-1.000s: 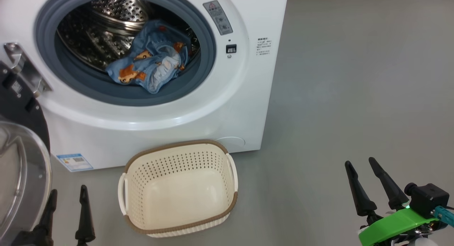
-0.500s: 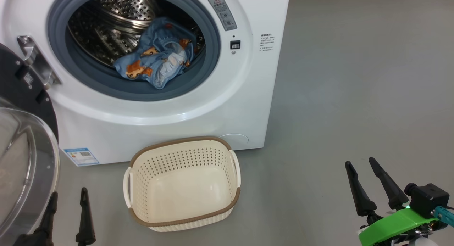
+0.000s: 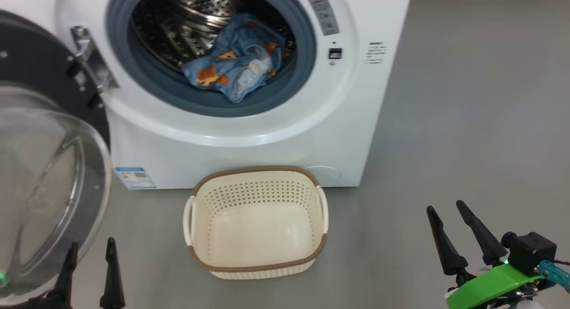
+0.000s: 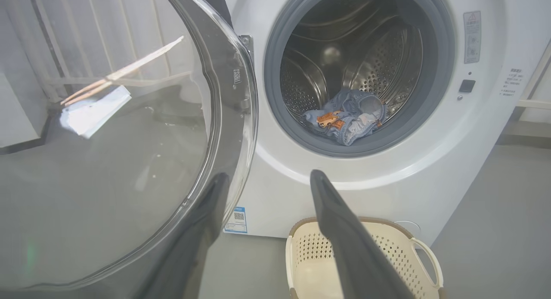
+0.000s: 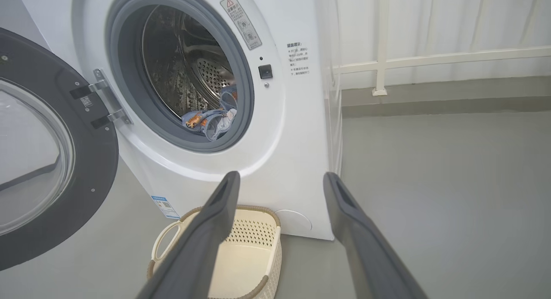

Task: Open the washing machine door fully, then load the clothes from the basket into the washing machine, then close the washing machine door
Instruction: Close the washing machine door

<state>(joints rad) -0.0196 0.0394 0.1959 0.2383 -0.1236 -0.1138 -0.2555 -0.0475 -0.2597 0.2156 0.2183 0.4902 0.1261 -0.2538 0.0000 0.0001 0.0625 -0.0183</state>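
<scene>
The clothes (image 3: 234, 71) lie in the drum of the washing machine (image 3: 267, 135); its door (image 3: 44, 189) hangs open at left. The empty basket (image 3: 256, 222) sits just in front. Nearer, the left gripper (image 3: 91, 242) and right gripper (image 3: 444, 205) stand spread apart, holding nothing.

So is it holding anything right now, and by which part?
Nothing is held. The left gripper and right gripper stand open and empty; the clothes lie inside the washing machine.
</scene>
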